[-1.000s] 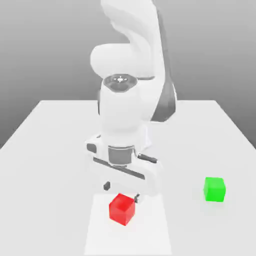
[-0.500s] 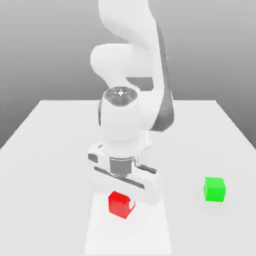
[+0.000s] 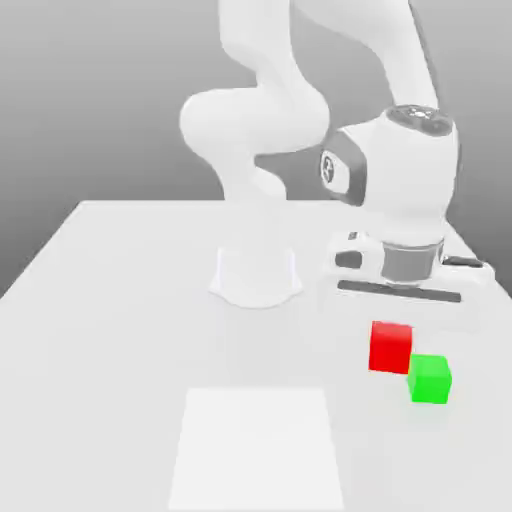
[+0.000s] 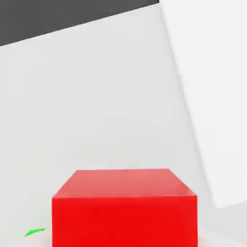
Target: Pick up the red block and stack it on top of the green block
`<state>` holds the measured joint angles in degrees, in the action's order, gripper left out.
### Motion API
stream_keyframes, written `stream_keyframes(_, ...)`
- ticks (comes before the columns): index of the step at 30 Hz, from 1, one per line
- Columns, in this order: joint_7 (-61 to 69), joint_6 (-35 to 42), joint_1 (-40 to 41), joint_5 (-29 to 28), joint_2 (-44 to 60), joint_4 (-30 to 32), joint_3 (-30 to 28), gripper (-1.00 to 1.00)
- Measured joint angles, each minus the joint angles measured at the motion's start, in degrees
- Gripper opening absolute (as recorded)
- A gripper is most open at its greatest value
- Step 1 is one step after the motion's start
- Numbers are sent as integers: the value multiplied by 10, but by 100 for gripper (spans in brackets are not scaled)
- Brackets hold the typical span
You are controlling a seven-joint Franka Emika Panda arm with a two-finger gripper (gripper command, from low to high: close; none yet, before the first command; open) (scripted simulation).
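Observation:
The red block [image 3: 390, 347] hangs in the air under the arm's hand, just to the exterior view's left of the green block [image 3: 429, 379] and a little higher. My gripper [image 3: 391, 332] is shut on the red block from above. The green block rests on the white table [image 3: 120, 300], with the red block overlapping its upper left corner in the exterior view. In the hand view the red block [image 4: 124, 207] looms close, and a thin sliver of the green block [image 4: 34, 232] peeks out beside it.
The arm's round white base [image 3: 256, 275] stands at the table's middle back. A lighter square patch [image 3: 257, 448] lies on the table near its front edge. The table's edge on the exterior view's right runs close behind the hand.
The gripper closed on the red block over the lighter patch, lifted it, and swung it to the exterior view's right, beside the green block. The green block has not moved.

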<state>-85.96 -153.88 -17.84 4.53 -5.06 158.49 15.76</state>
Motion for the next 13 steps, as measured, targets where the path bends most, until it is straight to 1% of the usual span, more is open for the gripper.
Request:
stream_keyframes(3,-31,10,-32,1,-8,-1,34,-100)
stream_keyframes(4,-42,1,-36,-7,1,-1,39,-100)
stream_keyframes(7,-78,-44,-34,-52,51,-4,39,-100)
stream_keyframes(9,-108,-80,-39,-93,91,-6,26,-100)
stream_keyframes(10,-121,-98,-49,-111,111,-7,12,100)
stream_keyframes(13,-121,-98,-49,-111,111,-7,12,100)
